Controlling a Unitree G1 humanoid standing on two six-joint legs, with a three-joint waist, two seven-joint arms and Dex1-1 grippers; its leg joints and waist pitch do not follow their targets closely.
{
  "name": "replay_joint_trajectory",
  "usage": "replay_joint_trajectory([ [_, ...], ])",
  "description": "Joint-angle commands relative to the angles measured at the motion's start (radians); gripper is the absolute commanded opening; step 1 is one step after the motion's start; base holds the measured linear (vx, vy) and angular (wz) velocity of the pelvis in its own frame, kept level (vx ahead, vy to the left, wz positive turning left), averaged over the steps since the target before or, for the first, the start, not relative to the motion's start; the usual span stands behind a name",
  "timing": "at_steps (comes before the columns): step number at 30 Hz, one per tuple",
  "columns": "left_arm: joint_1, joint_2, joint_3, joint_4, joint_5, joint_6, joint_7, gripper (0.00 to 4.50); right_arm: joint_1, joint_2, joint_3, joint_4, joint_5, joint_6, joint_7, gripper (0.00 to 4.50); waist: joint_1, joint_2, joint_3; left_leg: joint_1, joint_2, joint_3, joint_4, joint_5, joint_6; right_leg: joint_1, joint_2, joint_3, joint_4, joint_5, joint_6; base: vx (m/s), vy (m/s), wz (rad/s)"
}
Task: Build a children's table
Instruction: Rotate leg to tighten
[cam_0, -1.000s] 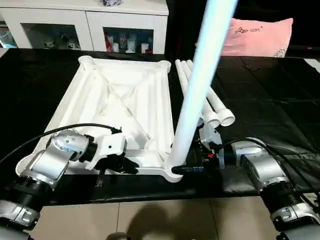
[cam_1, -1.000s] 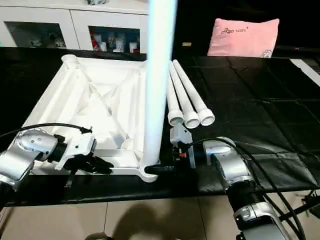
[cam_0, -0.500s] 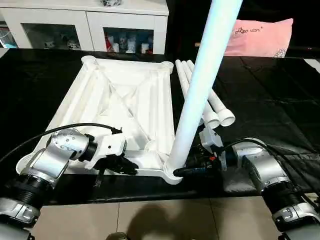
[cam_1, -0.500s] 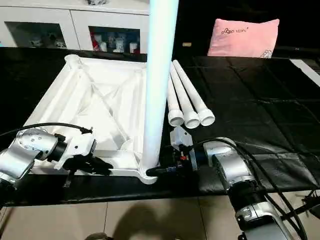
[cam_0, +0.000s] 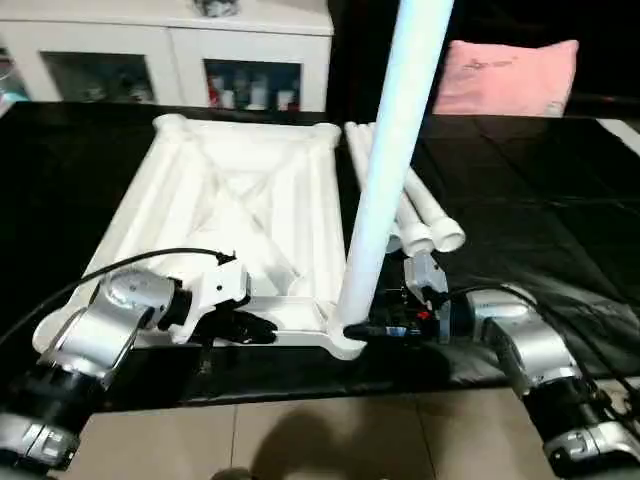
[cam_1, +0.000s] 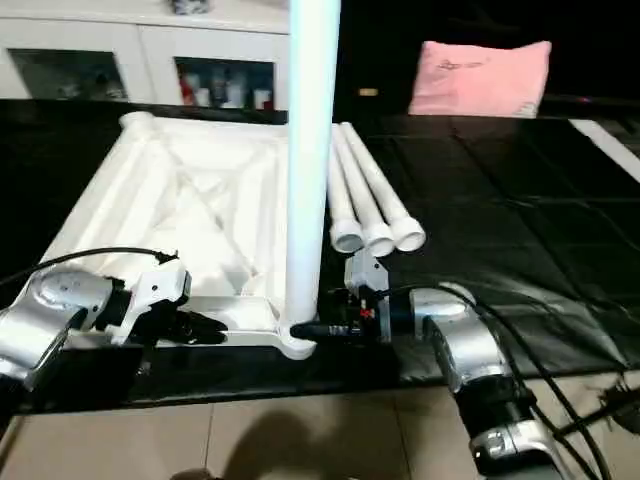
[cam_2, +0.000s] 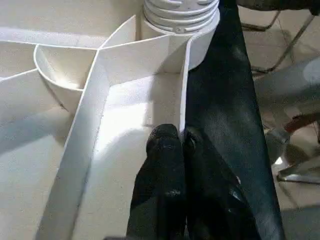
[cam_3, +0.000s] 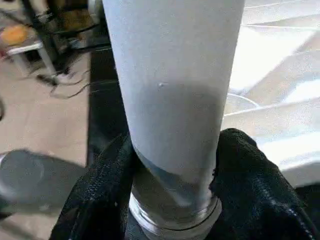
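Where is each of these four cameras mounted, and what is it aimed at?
Left eye and right eye views: on the head, looking forward and down at the tabletop, with both silver forearms low in the picture.
Left wrist view: on the left wrist, looking along shut left fingers pinching a tabletop rib.
Right wrist view: on the right wrist, its fingers around the upright leg.
Shared: both wrist views catch that leg's threaded base in its corner socket.
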Motion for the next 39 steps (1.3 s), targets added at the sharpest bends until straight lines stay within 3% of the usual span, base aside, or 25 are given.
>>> replay_joint_trajectory([
  [1,0.005,-0.047,0.021,-0.086,-0.043,0.071,0.069,0.00,0.032,0.049,0.043,0.028,-0.025,0.082,-0.074,2.12,-0.003,0.009,-0.049,0.003,0.043,-0.016,-0.083,-0.284,-0.007,0.041,-0.075,0.055,-0.094,-0.357,-0.169,0.000,0.000,0.00],
  [7,-0.015,-0.137,0.054,-0.123,-0.019,0.208,0.230,0.00,0.012,0.141,0.023,0.079,-0.053,0.136,-0.252,2.12,-0.028,0.006,-0.042,0.005,0.035,-0.022,-0.081,-0.328,-0.017,0.033,-0.079,0.049,-0.119,-0.551,-0.106,0.000,0.000,0.00],
  [9,-0.035,-0.213,0.053,-0.154,0.011,0.283,0.350,0.00,-0.048,0.261,-0.027,0.169,-0.056,0.195,-0.473,2.11,-0.044,0.008,-0.038,0.005,0.033,-0.025,-0.082,-0.350,-0.025,0.027,-0.077,0.046,-0.122,-0.581,-0.098,0.000,0.000,0.00],
  [10,-0.037,-0.221,0.051,-0.156,0.016,0.286,0.362,0.00,-0.057,0.278,-0.036,0.182,-0.053,0.204,-0.501,2.11,-0.051,0.007,-0.038,0.005,0.029,-0.031,-0.081,-0.368,-0.035,0.029,-0.079,0.038,-0.129,-0.634,-0.078,0.000,0.000,0.00],
  [13,-0.035,-0.235,-0.001,-0.174,0.075,0.280,0.401,0.00,-0.126,0.379,-0.084,0.269,-0.046,0.211,-0.667,2.11,-0.065,0.013,-0.040,0.000,0.029,-0.040,-0.085,-0.393,-0.039,0.032,-0.083,0.033,-0.134,-0.647,-0.061,-0.010,0.006,-0.06],
  [15,-0.031,-0.227,-0.030,-0.176,0.107,0.262,0.404,0.00,-0.153,0.404,-0.090,0.296,-0.048,0.202,-0.694,2.11,-0.072,0.026,-0.043,0.001,0.035,-0.051,-0.093,-0.436,-0.041,0.039,-0.082,0.023,-0.133,-0.572,-0.077,-0.026,0.022,-0.18],
  [17,-0.027,-0.219,-0.043,-0.177,0.117,0.261,0.406,0.00,-0.161,0.410,-0.081,0.296,-0.058,0.180,-0.682,2.11,-0.073,0.024,-0.041,0.006,0.038,-0.052,-0.095,-0.464,-0.040,0.036,-0.081,0.021,-0.134,-0.515,-0.099,0.000,0.000,0.00],
  [18,-0.027,-0.218,-0.044,-0.177,0.119,0.261,0.407,0.00,-0.161,0.410,-0.080,0.295,-0.060,0.177,-0.679,2.67,-0.074,0.022,-0.040,0.011,0.037,-0.050,-0.094,-0.476,-0.039,0.033,-0.081,0.023,-0.135,-0.502,-0.110,0.000,0.000,0.00],
  [20,-0.026,-0.204,-0.048,-0.175,0.135,0.257,0.407,0.00,-0.157,0.404,-0.076,0.285,-0.070,0.156,-0.652,2.81,-0.073,0.020,-0.040,0.012,0.037,-0.048,-0.094,-0.477,-0.036,0.033,-0.083,0.026,-0.132,-0.491,-0.120,0.000,0.000,0.00],
  [27,-0.027,-0.127,-0.021,-0.140,0.133,0.229,0.345,0.00,-0.095,0.309,-0.073,0.205,-0.060,0.127,-0.535,3.38,-0.058,0.020,-0.045,0.014,0.039,-0.035,-0.094,-0.394,-0.015,0.037,-0.081,0.037,-0.121,-0.366,-0.156,0.000,0.000,0.00],
  [31,-0.034,-0.055,-0.016,-0.073,0.119,0.131,0.249,0.00,-0.044,0.205,-0.067,0.130,-0.042,0.111,-0.397,3.74,-0.043,0.019,-0.053,0.019,0.038,-0.024,-0.091,-0.325,0.008,0.040,-0.076,0.040,-0.114,-0.267,-0.178,0.014,-0.007,0.02],
  [36,-0.045,-0.022,-0.020,-0.035,0.117,0.087,0.207,0.00,-0.032,0.162,-0.076,0.112,-0.045,0.088,-0.360,4.11,-0.032,0.019,-0.057,0.007,0.037,-0.022,-0.089,-0.228,0.012,0.052,-0.076,0.038,-0.101,-0.195,-0.199,0.021,-0.012,0.03],
  [38,-0.068,0.030,-0.028,0.048,0.126,-0.033,0.135,0.00,-0.021,0.103,-0.094,0.068,-0.019,0.108,-0.294,4.24,-0.027,0.026,-0.060,0.007,0.034,-0.022,-0.087,-0.182,0.021,0.057,-0.074,0.037,-0.097,-0.137,-0.208,0.000,0.000,0.00],
  [39,-0.073,0.039,-0.027,0.064,0.126,-0.055,0.120,0.00,-0.017,0.093,-0.094,0.053,-0.012,0.118,-0.281,4.37,-0.027,0.023,-0.061,0.006,0.034,-0.021,-0.086,-0.172,0.025,0.060,-0.072,0.037,-0.093,-0.115,-0.212,0.000,0.000,0.00],
])
